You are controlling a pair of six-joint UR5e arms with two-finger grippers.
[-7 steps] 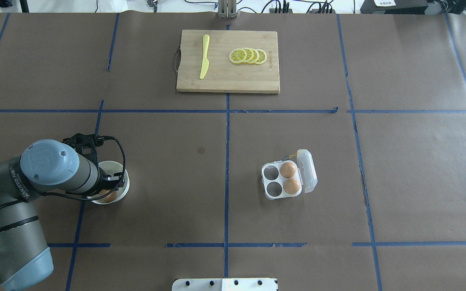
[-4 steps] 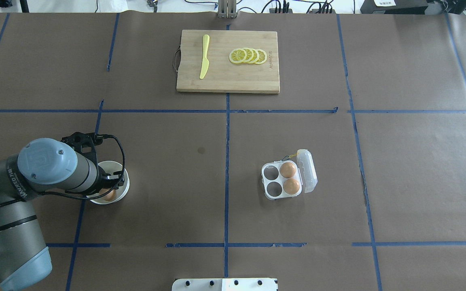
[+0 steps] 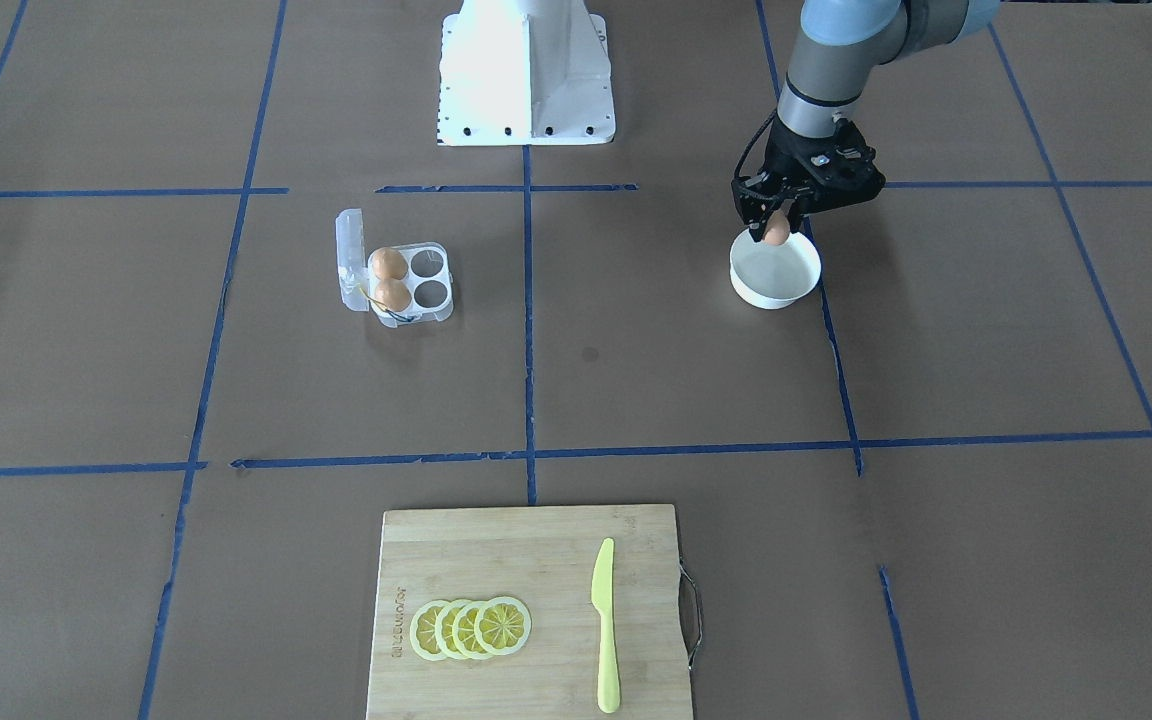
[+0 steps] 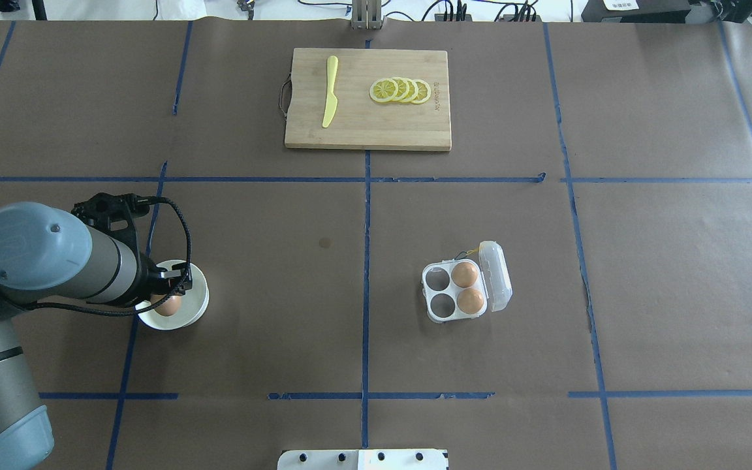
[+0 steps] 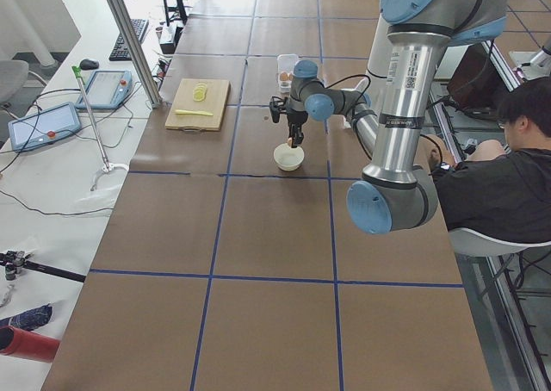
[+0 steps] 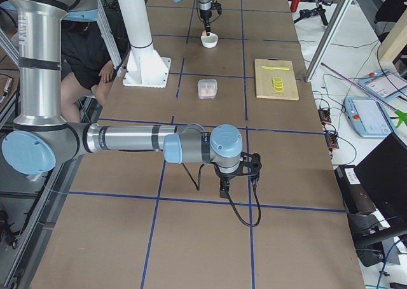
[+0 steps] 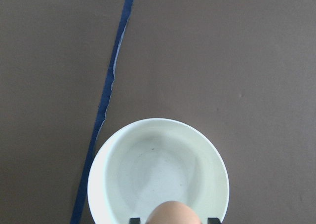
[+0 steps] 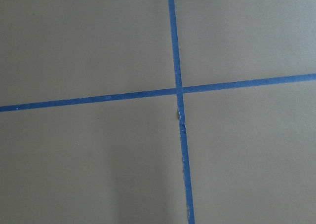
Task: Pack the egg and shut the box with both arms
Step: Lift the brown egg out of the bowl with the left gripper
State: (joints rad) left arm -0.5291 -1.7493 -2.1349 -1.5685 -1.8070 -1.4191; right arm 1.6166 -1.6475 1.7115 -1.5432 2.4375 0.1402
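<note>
**Third egg in the pincer, two cells to fill**

The left pincer (image 4: 168,299) is closed on the egg (image 3: 776,234) and holds it over the white bowl (image 3: 776,298). It looks to be clear of the rim, though the angle leaves that unsure. In the wrist view the bowl is otherwise empty. The step in hand is the pick-up and carry.

The box (image 4: 438,279) sits well apart, across the middle tape line, with its lid (image 4: 497,271) open on the far side from the arm. Two eggs (image 4: 465,274) fill the cells next to the lid, and the two cells nearer the arm are empty. The next move calls for a level carry across, a stop above an empty cell and a gentle lowering before the release. Closing the lid then needs both arms.

The right pincer (image 6: 240,174) hangs far off over bare tape lines. Whether it is wide or narrow I cannot tell.

The surface is brown paper gridded with blue tape. A cutting board (image 4: 367,127) at its far edge carries lemon slices (image 4: 401,90) and a yellow knife (image 4: 329,91). Around it stand frame posts, control tablets on a side bench and a seated operator (image 5: 508,171).
</note>
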